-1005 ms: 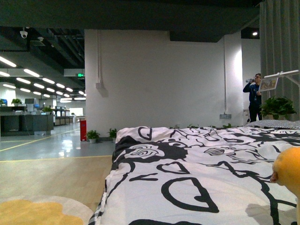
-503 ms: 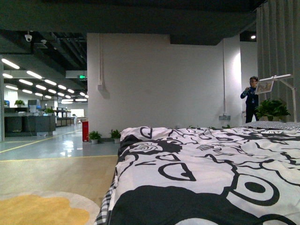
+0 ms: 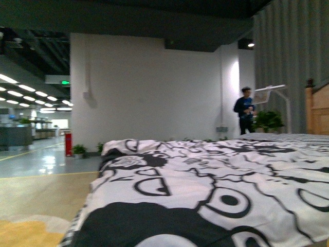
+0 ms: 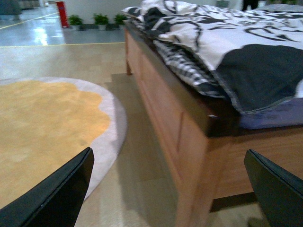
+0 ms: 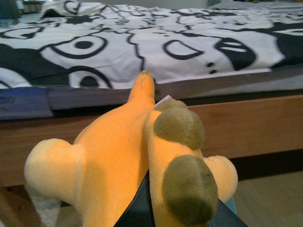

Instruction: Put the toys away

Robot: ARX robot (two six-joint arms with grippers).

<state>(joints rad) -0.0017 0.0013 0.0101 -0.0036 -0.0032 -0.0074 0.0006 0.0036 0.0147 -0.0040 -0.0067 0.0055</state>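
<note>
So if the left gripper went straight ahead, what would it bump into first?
Probably the wooden bed frame: the open left gripper points toward its near corner, with floor just beside it. Depth is hard to judge.

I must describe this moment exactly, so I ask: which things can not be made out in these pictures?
Plush toy, right wrist view: face turned away; bottom edge cuts its body.
Right gripper, same view: the toy covers the jaws almost wholly.
Person, front view: blurred and too small; face unreadable.
Front view: toy and arms lie outside the frame.
</note>
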